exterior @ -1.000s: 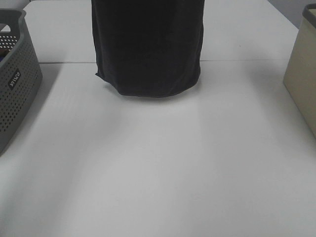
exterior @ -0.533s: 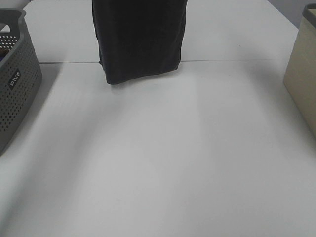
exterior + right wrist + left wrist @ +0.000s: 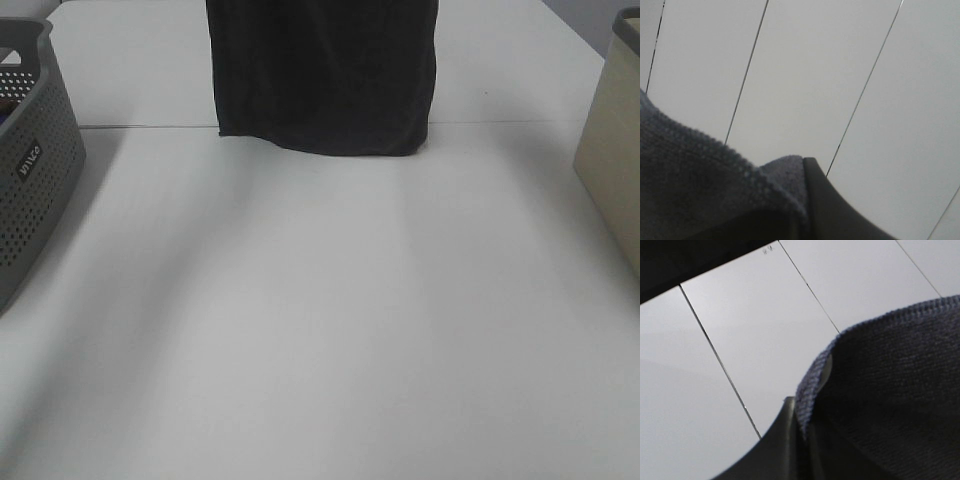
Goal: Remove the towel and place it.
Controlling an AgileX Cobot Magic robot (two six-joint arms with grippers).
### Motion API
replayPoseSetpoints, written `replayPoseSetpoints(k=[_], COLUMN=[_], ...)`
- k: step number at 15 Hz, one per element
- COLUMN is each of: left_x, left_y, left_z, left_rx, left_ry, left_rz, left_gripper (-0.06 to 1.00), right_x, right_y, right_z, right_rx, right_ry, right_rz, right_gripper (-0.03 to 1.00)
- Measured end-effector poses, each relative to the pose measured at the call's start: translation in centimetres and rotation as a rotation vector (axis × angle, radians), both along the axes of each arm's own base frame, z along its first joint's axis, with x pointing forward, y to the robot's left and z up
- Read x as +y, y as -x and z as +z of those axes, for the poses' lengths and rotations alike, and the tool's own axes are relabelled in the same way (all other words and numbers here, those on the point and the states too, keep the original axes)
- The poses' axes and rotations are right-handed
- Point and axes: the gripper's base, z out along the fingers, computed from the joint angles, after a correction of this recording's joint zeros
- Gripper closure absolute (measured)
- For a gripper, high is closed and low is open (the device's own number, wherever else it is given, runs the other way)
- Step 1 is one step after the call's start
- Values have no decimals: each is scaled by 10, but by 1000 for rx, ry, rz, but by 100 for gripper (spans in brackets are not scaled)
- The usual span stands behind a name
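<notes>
Got the towel pinched at its hem by left gripper and right gripper, both clamped tight. Hangs straight down below them, bottom edge at the table, can't tell if touching

towel: matt terry-like cloth, rough nubby weave | table: smooth matt surface | basket: perforated matt plastic
</notes>
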Motion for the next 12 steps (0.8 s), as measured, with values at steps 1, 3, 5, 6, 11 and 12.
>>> replayPoseSetpoints(k=[1,3,5,6,11,12], left_x=[-1,-4,-12,-14,-1,1], left_y=[-3,-6,-2,5,52,57], left_z=[-5,-16,-29,-31,-41,-47], left_rx=[58,206,454,571,1194,1276], left_ry=[-18,-62,-142,-180,-213,-207], left_rz=[3,5,0,-4,18,31], left_gripper=[94,94,94,94,94,94], right_x=[-1,-1,-3,-4,-6,-5], right_y=[0,0,4,7,42,47], right_z=[-5,-15,-28,-34,-43,-43], right_rx=[58,173,329,419,786,838], right_ry=[-1,-9,-7,3,-17,-24], right_rz=[-8,-17,-29,-38,-2,14], right_gripper=[96,96,96,96,96,96])
